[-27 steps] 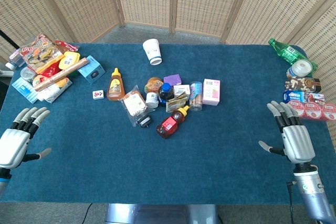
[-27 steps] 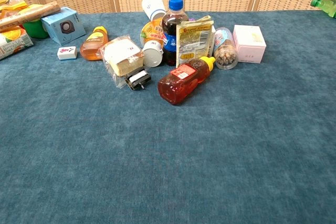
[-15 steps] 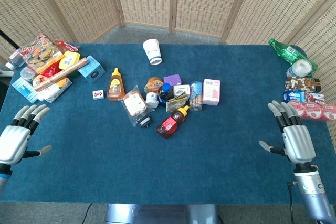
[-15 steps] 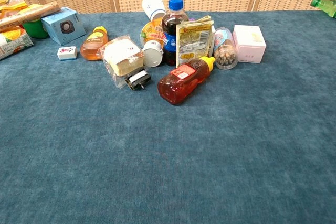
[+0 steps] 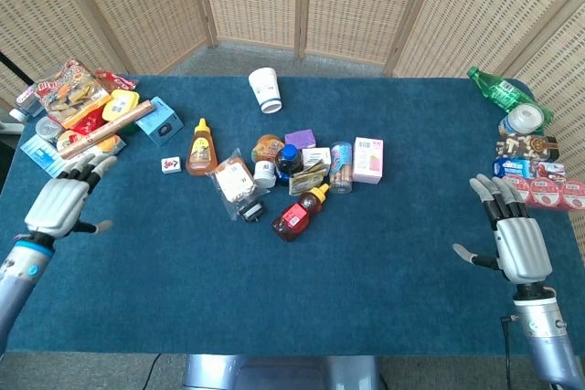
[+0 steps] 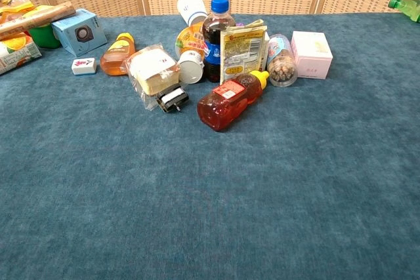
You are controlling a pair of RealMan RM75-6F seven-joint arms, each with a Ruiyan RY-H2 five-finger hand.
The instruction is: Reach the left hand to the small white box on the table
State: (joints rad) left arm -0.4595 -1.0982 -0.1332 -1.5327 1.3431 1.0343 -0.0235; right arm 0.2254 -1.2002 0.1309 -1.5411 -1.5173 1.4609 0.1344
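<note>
The small white box (image 5: 171,165) with red print lies on the blue table cloth, left of the amber squeeze bottle (image 5: 199,147); the chest view shows this small white box (image 6: 83,65) at the far left. My left hand (image 5: 62,203) hovers open over the left side of the table, fingers spread, roughly a hand's length to the left of and nearer than the box. At the table's right edge my right hand (image 5: 514,237) is open with its fingers apart, holding nothing. Neither hand appears in the chest view.
A cluster stands mid-table: a wrapped sandwich (image 5: 234,180), red sauce bottle (image 5: 298,213), cola bottle (image 5: 289,161), pink box (image 5: 367,159) and a paper cup (image 5: 265,89) farther back. Snack packs and a blue box (image 5: 159,120) crowd the far left; a green bottle (image 5: 494,89) and jars the right.
My left hand has moved forward and inward from the near left edge toward the small white box. The right hand has stayed where it was.
</note>
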